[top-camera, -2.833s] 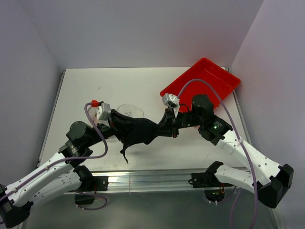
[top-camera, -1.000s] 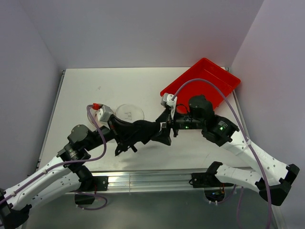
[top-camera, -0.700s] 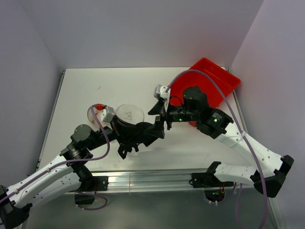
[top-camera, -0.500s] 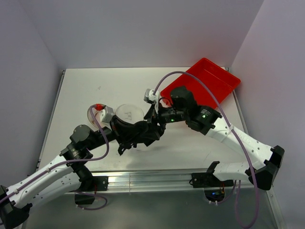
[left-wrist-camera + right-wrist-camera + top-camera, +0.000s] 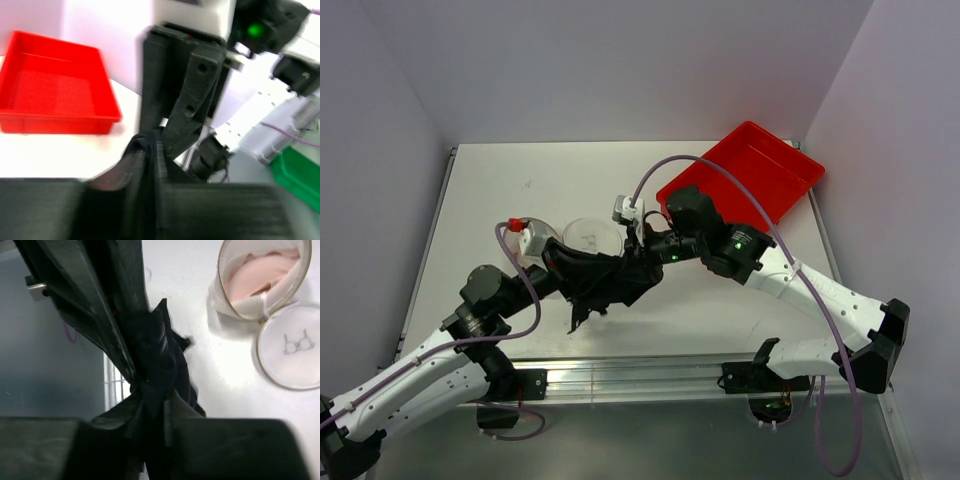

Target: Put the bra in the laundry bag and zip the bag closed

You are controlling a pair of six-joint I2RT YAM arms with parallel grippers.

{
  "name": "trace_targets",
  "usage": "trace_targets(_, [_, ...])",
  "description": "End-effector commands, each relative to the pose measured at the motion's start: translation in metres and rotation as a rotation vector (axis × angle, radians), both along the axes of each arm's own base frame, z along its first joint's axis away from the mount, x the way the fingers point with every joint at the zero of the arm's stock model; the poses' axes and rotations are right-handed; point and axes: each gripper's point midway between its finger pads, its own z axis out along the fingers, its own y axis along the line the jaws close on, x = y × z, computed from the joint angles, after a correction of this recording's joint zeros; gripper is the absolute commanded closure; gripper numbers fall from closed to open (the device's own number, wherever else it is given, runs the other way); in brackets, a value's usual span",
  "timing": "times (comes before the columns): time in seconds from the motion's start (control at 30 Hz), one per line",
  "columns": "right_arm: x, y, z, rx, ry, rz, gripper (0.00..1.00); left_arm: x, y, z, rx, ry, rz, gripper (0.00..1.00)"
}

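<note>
Between left gripper (image 5: pixel 150 152) and right gripper (image 5: pixel 152 402), both clamped on it, the bra (image 5: pixel 156 352) is held bunched; the laundry bag (image 5: pixel 235 310) ahead could be toppled by dragged fabric.

Left arm (image 5: pixel 420 370) runs from the near-left base up and to the right, forearm low. Left end effector (image 5: pixel 598 283) points right, jaws pinched almost together on a black fabric bra (image 5: pixel 582 318). Right arm (image 5: pixel 810 290) rises from the near-right base, elbow bent, forearm angled left. Right end effector (image 5: pixel 640 266) points left and down, jaws narrowed onto the same bra. The two end effectors are tip to tip, close together.
</note>
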Motion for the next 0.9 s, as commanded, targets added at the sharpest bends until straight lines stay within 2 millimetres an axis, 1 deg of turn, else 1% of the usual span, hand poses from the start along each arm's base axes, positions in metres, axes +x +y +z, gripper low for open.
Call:
trace_targets(0.0, [0.006, 0.001, 0.009, 0.027, -0.034, -0.031, 0.85, 0.018, 0.018, 0.020, -0.062, 0.003, 0.148, 0.75])
trace_targets(0.07, [0.006, 0.001, 0.011, 0.038, -0.037, -0.042, 0.96, 0.027, 0.027, 0.020, -0.064, 0.032, 0.219, 0.56])
trace_targets(0.1, [0.008, 0.000, 0.010, 0.040, -0.040, -0.053, 0.99, 0.041, 0.037, 0.020, -0.079, 0.072, 0.315, 0.38])
trace_targets(0.13, [0.010, 0.000, 0.010, 0.042, -0.038, -0.069, 1.00, 0.049, 0.045, 0.023, -0.088, 0.095, 0.376, 0.32])
trace_targets(0.17, [0.011, -0.001, 0.014, 0.053, -0.047, -0.078, 1.00, 0.059, 0.053, 0.010, -0.049, 0.149, 0.451, 0.26])
trace_targets(0.2, [0.013, -0.002, 0.015, 0.056, -0.050, -0.091, 1.00, 0.068, 0.062, 0.005, -0.049, 0.201, 0.528, 0.20])
trace_targets(0.23, [0.013, -0.002, 0.016, 0.062, -0.045, -0.101, 1.00, 0.087, 0.083, 0.005, -0.056, 0.247, 0.690, 0.18])
trace_targets(0.27, [0.017, -0.003, 0.023, 0.084, -0.061, -0.124, 1.00, 0.093, 0.095, -0.017, -0.003, 0.331, 0.781, 0.18])
trace_targets(0.3, [0.020, -0.005, 0.025, 0.094, -0.062, -0.143, 1.00, 0.099, 0.108, -0.025, 0.019, 0.371, 0.867, 0.19])
trace_targets(0.33, [0.021, -0.006, 0.028, 0.110, -0.054, -0.162, 1.00, 0.109, 0.126, -0.029, 0.036, 0.394, 1.000, 0.20])
trace_targets(0.37, [0.025, -0.008, 0.037, 0.140, -0.081, -0.184, 1.00, 0.113, 0.136, -0.037, 0.063, 0.417, 1.065, 0.22])
trace_targets(0.4, [0.027, -0.009, 0.040, 0.155, -0.060, -0.212, 1.00, 0.114, 0.145, -0.051, 0.104, 0.453, 1.121, 0.24])
trace_targets(0.43, [0.030, -0.009, 0.045, 0.175, -0.044, -0.236, 1.00, 0.117, 0.151, -0.060, 0.130, 0.471, 1.163, 0.25])
trace_targets(0.47, [0.032, -0.009, 0.052, 0.201, -0.050, -0.251, 1.00, 0.122, 0.166, -0.072, 0.144, 0.500, 1.220, 0.27])
trace_targets(0.5, [0.037, -0.010, 0.057, 0.216, -0.050, -0.277, 1.00, 0.124, 0.172, -0.082, 0.142, 0.534, 1.237, 0.31])
trace_targets(0.53, [0.039, -0.010, 0.061, 0.229, -0.036, -0.300, 1.00, 0.124, 0.180, -0.095, 0.153, 0.560, 1.251, 0.32])
trace_targets(0.57, [0.044, -0.009, 0.066, 0.244, -0.040, -0.325, 1.00, 0.128, 0.195, -0.103, 0.132, 0.592, 1.285, 0.34])
trace_targets(0.6, [0.051, -0.010, 0.069, 0.256, -0.034, -0.372, 1.00, 0.130, 0.203, -0.108, 0.115, 0.604, 1.304, 0.34])
trace_targets(0.63, [0.055, -0.010, 0.072, 0.271, -0.033, -0.393, 1.00, 0.128, 0.214, -0.121, 0.113, 0.620, 1.330, 0.35])
trace_targets(0.67, [0.061, -0.009, 0.079, 0.300, -0.034, -0.413, 1.00, 0.129, 0.231, -0.126, 0.088, 0.644, 1.379, 0.35])
trace_targets(0.7, [0.067, -0.010, 0.083, 0.317, -0.023, -0.450, 1.00, 0.129, 0.238, -0.130, 0.075, 0.655, 1.395, 0.35])
trace_targets(0.73, [0.071, -0.008, 0.086, 0.333, -0.023, -0.460, 1.00, 0.129, 0.251, -0.134, 0.054, 0.664, 1.432, 0.35])
trace_targets(0.8, [0.075, -0.004, 0.096, 0.367, -0.013, -0.474, 1.00, 0.132, 0.253, -0.138, 0.041, 0.672, 1.421, 0.35])
trace_targets(0.83, [0.078, -0.002, 0.104, 0.398, -0.025, -0.476, 1.00, 0.135, 0.258, -0.142, 0.037, 0.684, 1.439, 0.35])
trace_targets(0.87, [0.081, 0.002, 0.104, 0.404, -0.016, -0.478, 1.00, 0.138, 0.260, -0.145, 0.046, 0.691, 1.441, 0.35])
